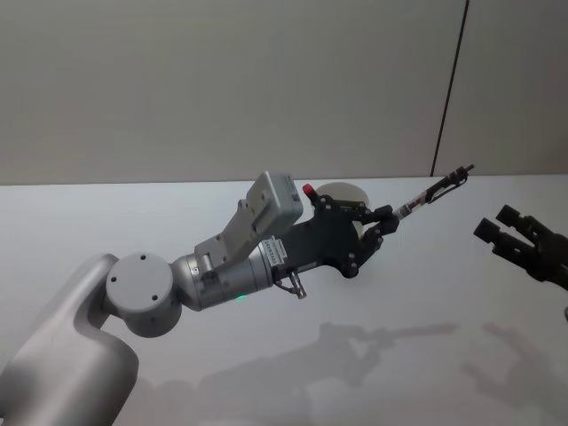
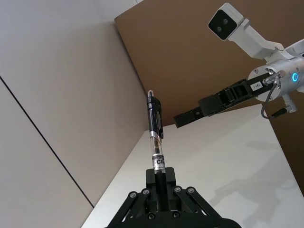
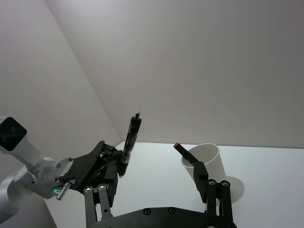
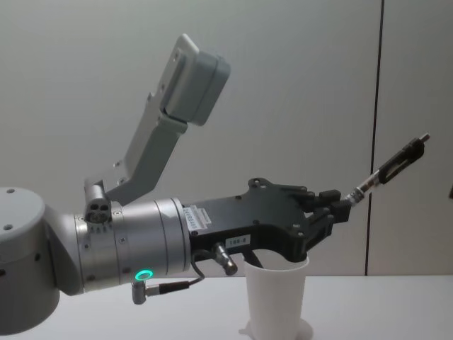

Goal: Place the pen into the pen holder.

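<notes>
White pen holder [image 4: 276,301], one pen [image 1: 435,192] in left end effector [image 1: 387,216]

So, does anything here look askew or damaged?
Nothing looks damaged. The left gripper holds the pen tilted up and outward, in front of the upright pen holder. The right gripper waits open nearby.

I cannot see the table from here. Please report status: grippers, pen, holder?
Left gripper shut on pen, in front of the pen holder, pen angled up and away. Right gripper open, off to the side. Holder upright, another pen already in it.
</notes>
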Robot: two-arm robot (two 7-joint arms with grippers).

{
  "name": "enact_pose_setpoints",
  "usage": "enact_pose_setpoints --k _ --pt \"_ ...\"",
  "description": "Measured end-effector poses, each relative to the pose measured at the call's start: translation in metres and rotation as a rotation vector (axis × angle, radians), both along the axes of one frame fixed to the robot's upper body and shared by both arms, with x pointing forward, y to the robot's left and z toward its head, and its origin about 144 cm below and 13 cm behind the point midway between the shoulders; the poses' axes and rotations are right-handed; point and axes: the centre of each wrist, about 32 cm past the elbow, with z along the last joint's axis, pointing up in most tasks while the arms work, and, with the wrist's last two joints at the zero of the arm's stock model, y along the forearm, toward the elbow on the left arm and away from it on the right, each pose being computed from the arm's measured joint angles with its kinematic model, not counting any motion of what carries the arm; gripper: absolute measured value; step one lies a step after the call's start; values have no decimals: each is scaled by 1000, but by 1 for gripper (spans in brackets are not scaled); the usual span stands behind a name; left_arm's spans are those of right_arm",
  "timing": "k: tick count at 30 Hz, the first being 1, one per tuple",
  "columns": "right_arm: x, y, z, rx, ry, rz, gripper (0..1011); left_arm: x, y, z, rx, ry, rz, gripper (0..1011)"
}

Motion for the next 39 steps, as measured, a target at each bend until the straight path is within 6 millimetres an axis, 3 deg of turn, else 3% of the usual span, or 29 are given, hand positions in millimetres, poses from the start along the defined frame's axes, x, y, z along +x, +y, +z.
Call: enact_pose_setpoints --k 39 --pt "7 52 1 98 6 -44 1002 0 0 0 0 0 0 126"
